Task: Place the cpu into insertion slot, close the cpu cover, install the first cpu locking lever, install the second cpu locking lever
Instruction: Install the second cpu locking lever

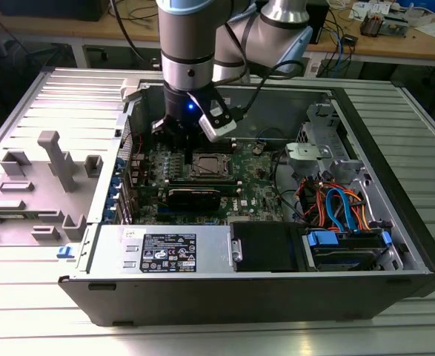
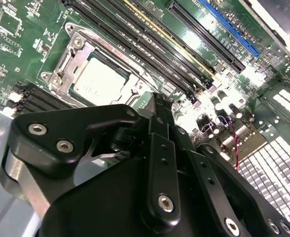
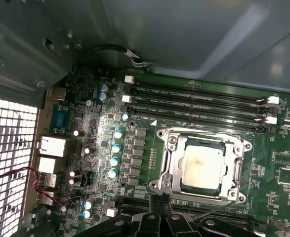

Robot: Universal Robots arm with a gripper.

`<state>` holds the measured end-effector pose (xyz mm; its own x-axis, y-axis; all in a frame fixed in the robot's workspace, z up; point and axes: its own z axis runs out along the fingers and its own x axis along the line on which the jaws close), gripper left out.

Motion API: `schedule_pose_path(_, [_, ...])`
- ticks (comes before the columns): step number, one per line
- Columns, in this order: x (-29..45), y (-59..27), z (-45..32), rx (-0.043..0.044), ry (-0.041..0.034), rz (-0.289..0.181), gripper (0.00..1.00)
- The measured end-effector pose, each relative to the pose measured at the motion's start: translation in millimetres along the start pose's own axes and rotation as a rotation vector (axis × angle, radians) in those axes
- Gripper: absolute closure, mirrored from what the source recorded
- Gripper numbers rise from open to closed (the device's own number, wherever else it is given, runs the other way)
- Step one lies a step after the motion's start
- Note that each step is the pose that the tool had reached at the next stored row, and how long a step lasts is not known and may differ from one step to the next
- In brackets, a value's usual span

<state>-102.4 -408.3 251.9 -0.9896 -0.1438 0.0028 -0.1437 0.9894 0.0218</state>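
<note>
One cpu (image 3: 201,168) under one cpu cover (image 3: 168,164), seemingly closed.

A big table (image 1: 47,311) made of ribbed silver metal fills the front of the exterior view. Behind it stands a long wooden workbench (image 1: 395,46) with cables (image 1: 336,33) and papers (image 1: 371,10) on top.

- The socket with the chip (image 3: 201,168) lies open from above.
- Memory slots (image 3: 199,101) flank it.
- The case wall (image 3: 184,34) rises close behind those slots.
</note>
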Motion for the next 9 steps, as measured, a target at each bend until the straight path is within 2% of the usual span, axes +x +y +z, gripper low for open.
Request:
schedule_pose_path(5, [-0.6, 2.3, -9.5, -0.0001, 0.0016, 0.0, 0.89])
schedule_pose_path(6, [-1.9, 2.3, -10.2, -0.0006, 0.0023, 0.0, 0.89])
schedule_pose_path(9, [-11.0, 0.9, -10.5, -0.0016, 0.0113, 0.0, 0.89])
